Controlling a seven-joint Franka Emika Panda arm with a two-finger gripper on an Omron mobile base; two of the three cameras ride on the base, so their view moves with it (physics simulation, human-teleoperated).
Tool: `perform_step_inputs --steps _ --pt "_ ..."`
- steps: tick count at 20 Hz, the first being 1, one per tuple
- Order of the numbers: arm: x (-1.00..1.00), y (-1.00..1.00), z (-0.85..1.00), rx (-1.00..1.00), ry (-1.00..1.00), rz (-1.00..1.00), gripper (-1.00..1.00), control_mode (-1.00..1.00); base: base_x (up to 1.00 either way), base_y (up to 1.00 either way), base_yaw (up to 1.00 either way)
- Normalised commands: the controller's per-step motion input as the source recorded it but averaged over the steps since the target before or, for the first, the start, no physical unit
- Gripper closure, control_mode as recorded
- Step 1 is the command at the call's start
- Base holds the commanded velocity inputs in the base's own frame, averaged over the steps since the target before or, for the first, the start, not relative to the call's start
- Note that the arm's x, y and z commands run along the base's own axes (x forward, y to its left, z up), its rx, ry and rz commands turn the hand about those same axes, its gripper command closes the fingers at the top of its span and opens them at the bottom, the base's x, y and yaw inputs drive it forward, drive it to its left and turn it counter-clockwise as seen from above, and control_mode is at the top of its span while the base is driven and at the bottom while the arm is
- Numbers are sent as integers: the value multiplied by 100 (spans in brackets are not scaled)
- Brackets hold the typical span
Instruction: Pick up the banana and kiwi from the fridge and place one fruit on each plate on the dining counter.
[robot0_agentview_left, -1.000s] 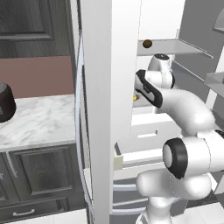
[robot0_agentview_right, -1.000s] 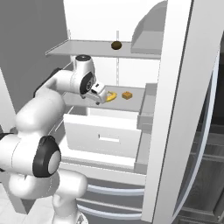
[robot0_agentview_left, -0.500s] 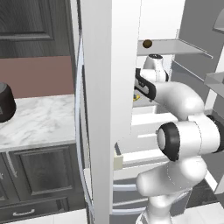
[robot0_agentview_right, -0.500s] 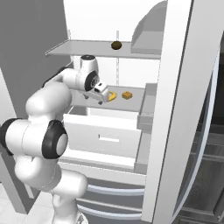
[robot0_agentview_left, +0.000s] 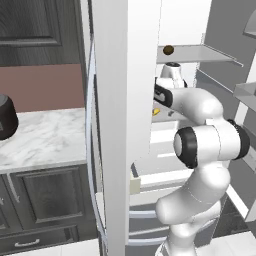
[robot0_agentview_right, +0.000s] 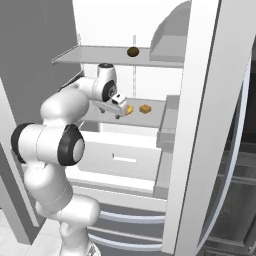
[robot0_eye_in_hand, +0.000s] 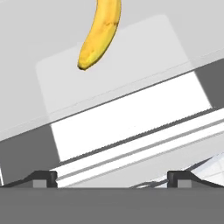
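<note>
Bright yellow with darker brownish flecks on the banana (robot0_eye_in_hand: 100, 33); dull dark brown on the kiwi (robot0_agentview_right: 132, 51); orange-tan on the small cube (robot0_agentview_right: 145, 109); white on the fridge (robot0_agentview_right: 200, 120), with pale grey shelves (robot0_agentview_right: 100, 56) and a silvery curved door handle (robot0_agentview_left: 90, 150); white with grey veining on the wall table (robot0_agentview_left: 45, 137), over dark grey cabinets (robot0_agentview_left: 40, 210); black on the round pot (robot0_agentview_left: 6, 117); muted reddish brown on the wall panel (robot0_agentview_left: 45, 87)
</note>
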Motion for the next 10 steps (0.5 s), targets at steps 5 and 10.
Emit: perform_step_inputs --steps 5,10 --pt "27 -7 -12 0 2 0 -100 -100 0 0 0" --pt "20 -7 -24 0 0 -1 -100 -100 0 0 0"
